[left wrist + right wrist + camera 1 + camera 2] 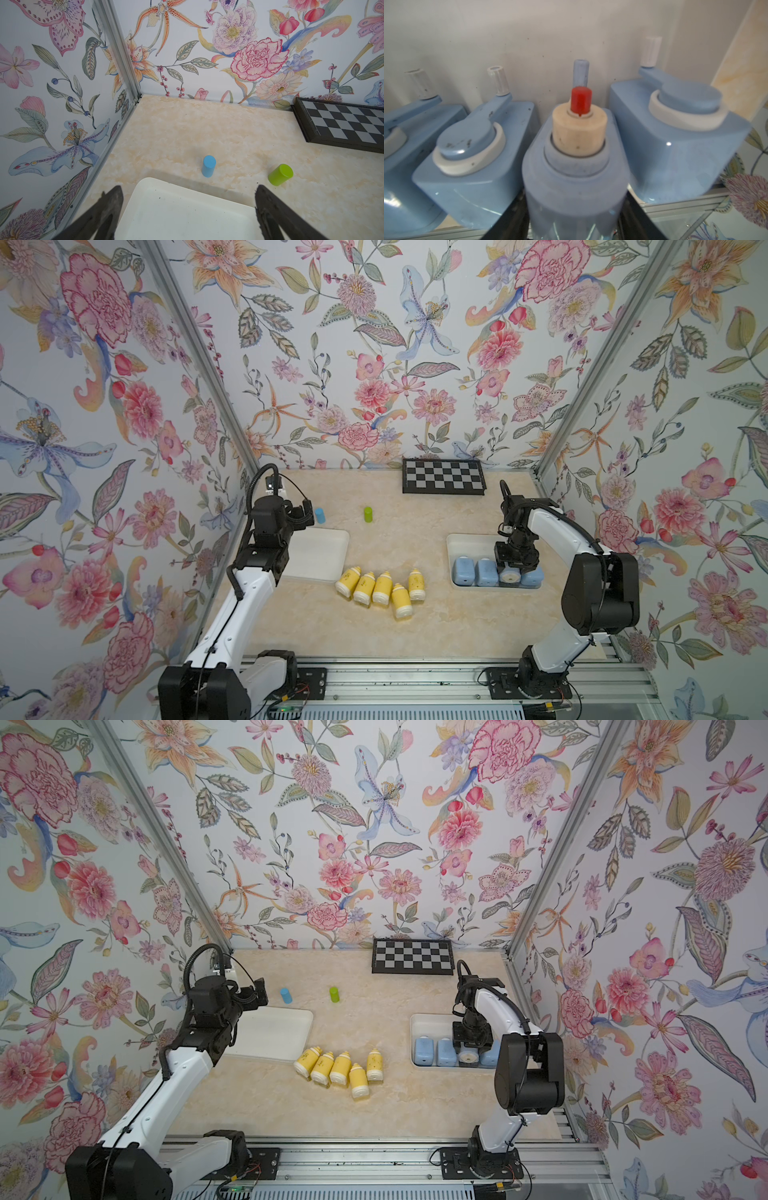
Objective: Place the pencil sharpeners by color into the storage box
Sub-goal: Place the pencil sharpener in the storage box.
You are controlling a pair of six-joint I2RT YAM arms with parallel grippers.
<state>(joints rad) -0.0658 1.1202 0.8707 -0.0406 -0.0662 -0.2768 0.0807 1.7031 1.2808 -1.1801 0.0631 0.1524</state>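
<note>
Left gripper (188, 193): jaws spread wide, nothing between them; it hangs above the far edge of the left white tray (187, 214).
Right gripper (574, 216): jaws drawn in and pinching the body of a blue sharpener (575, 176), cream cap up with a red tip showing.
Held piece: third in the row of four inside the right storage box (453, 540); whether its base touches the box floor cannot be told.
Other blue sharpeners: two (462, 571) (486, 572) on one side of the held one and one (534, 576) on the other, packed close against the box's near wall.
Yellow sharpeners (383, 587): five, lying on their sides in a loose fan on the table between tray and box, several touching.
Blue cylinder (319, 515): upright, just beyond the left tray.
Green cylinder (368, 514): upright, near the blue one but apart from it.
Checkerboard (442, 477): black and grey, flat on the table near the back wall.
Table (415, 635): pale cream marbled top.
Room: floral wallpaper (374, 344) on three walls, aluminium posts at the corners, an aluminium rail (395, 680) at the front bearing both arm bases.
</note>
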